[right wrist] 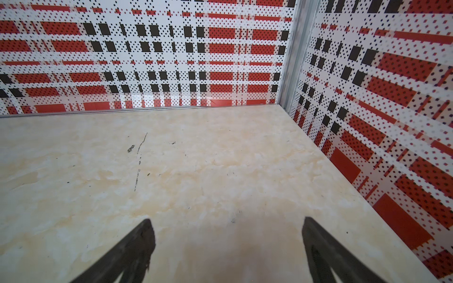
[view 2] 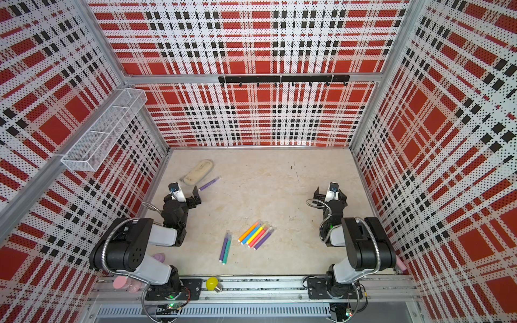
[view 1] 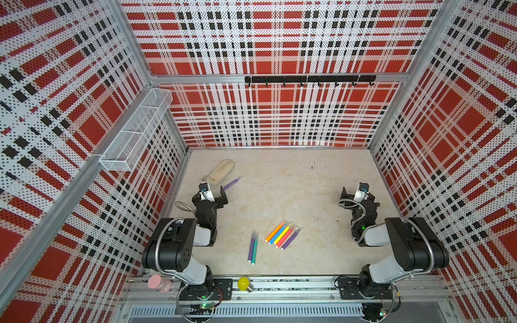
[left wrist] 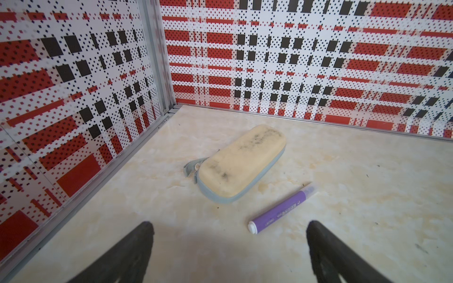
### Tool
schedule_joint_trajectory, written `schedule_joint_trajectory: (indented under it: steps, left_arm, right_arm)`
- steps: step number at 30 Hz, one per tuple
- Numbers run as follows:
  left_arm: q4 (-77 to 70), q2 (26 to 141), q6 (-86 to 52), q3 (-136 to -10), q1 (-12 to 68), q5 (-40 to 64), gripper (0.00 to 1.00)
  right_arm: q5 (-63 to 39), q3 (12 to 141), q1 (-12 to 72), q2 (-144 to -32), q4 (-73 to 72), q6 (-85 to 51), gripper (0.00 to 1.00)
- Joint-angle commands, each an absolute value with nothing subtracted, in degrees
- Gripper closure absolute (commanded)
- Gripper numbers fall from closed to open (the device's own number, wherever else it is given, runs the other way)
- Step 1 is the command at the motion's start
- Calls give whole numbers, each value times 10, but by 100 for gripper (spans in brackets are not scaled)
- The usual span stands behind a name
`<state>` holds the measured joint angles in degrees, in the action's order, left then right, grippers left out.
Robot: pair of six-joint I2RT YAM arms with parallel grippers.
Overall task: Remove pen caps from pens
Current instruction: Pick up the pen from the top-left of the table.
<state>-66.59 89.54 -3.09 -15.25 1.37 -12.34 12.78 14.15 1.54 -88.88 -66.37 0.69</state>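
Behind both pairs of fingers, on the front rail, a yellow bulb (view 1: 243,283) and a pink round object (view 1: 154,281) are seen. On the desk (right wrist: 220,159), back from the fingertips and between the two arms, seven pens are laid. A purple and teal pair (view 1: 254,251) is placed side by side nearer the left arm. Just beside it a row of five (view 1: 282,235), orange, blue, yellow, pink and purple, is packed barrel to barrel. Pale pen caps (view 1: 291,226) are fitted on their far ends.

The left fingers (left wrist: 132,250) are spread wide and nothing is gripped. The right fingers (right wrist: 132,252) are likewise released, over bare desk. Just ahead of the left fingers the eighth pen (left wrist: 282,210), purple, is laid with its white plug toward them and its cap pointed away. Beyond it a soiled cream pencil case (left wrist: 241,161) is laid flat, apart from the pen. Farthest off, a wire basket (view 1: 137,131) and a black hook rail (view 1: 310,79) are mounted on the walls.
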Motion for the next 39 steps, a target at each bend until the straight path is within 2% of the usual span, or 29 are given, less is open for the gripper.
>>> schedule_joint_trajectory:
  steps: [1,9,11,13,15,18,21,22,23,24,25,26,29,31,32,36,39]
  left_arm:
    - [-686,901,-25,-161,8,-127,1]
    - [-692,897,-24,-160,4,-114,1]
    - [-598,828,-19,-178,20,-157,1]
    - [-512,724,-3,-195,77,-286,1]
    - [-415,612,36,-223,160,-320,1]
    - [-234,550,11,-335,203,-329,1]
    - [-97,601,1,-475,198,-247,1]
    - [-51,630,10,-528,196,-218,1]
    - [-12,662,29,-580,196,-194,1]
    - [24,701,60,-635,194,-172,1]
    - [53,733,83,-680,187,-158,1]
    - [90,764,100,-726,175,-141,1]
    - [197,836,140,-853,135,-55,1]
    - [205,840,170,-845,83,54,1]
    - [164,828,158,-809,56,92,1]
    - [6,830,24,-670,-63,272,2]
    - [52,908,85,-679,-66,276,9]
  right_arm:
    - [135,150,19,-893,-701,13,0]
    - [125,155,14,-893,-692,11,0]
    - [124,154,13,-892,-693,10,0]
    - [121,155,13,-893,-691,10,0]
    - [110,155,7,-892,-687,6,0]
    - [111,155,7,-892,-690,8,0]
    - [97,157,11,-874,-679,18,0]
    - [105,166,27,-823,-624,35,0]
    - [78,197,35,-744,-491,25,0]
    - [-17,225,17,-671,-397,-34,0]
    - [-96,226,11,-624,-393,-58,0]
    - [-124,229,20,-589,-387,-61,0]
    - [-156,324,58,-552,-223,-61,0]
    - [-171,371,95,-564,-180,-70,0]
    - [-171,394,115,-569,-155,-75,0]
    - [-127,506,185,-581,-58,-83,0]
    - [-157,660,204,-619,52,-68,2]
